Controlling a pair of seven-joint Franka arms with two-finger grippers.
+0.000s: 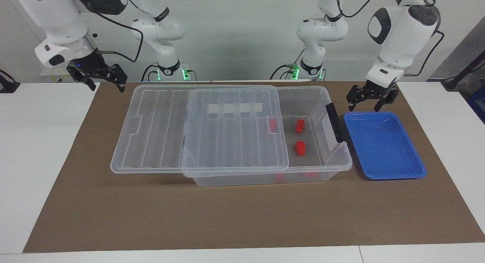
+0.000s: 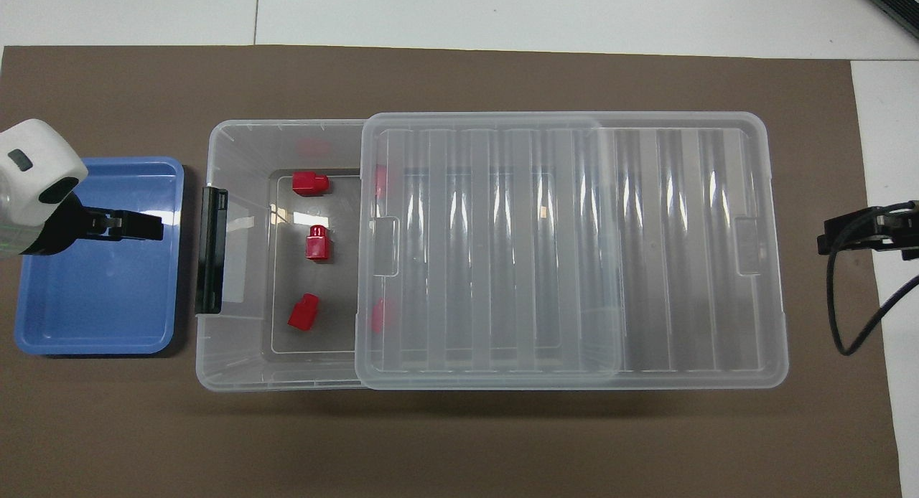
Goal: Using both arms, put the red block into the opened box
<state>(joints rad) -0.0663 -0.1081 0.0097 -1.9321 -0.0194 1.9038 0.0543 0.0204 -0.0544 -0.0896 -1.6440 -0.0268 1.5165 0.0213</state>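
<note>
The clear box (image 1: 338, 166) (image 2: 215, 362) lies on the brown mat. Its ribbed lid (image 1: 159, 130) (image 2: 646, 247) is slid toward the right arm's end, leaving the left arm's end uncovered. In that uncovered part three red blocks rest on the floor (image 2: 310, 183) (image 2: 316, 242) (image 2: 303, 312), two of which show in the facing view (image 1: 299, 125) (image 1: 300, 147). More red shows dimly under the lid's edge (image 2: 378, 315). My left gripper (image 1: 365, 104) (image 2: 147, 227) hangs open and holds nothing, over the blue tray. My right gripper (image 1: 107, 85) (image 2: 829, 240) waits open past the lid's end.
A shallow blue tray (image 1: 382, 147) (image 2: 93, 304) with nothing in it lies beside the box at the left arm's end. A black handle (image 1: 335, 122) (image 2: 212, 250) sits on the box wall facing the tray. White table surrounds the mat.
</note>
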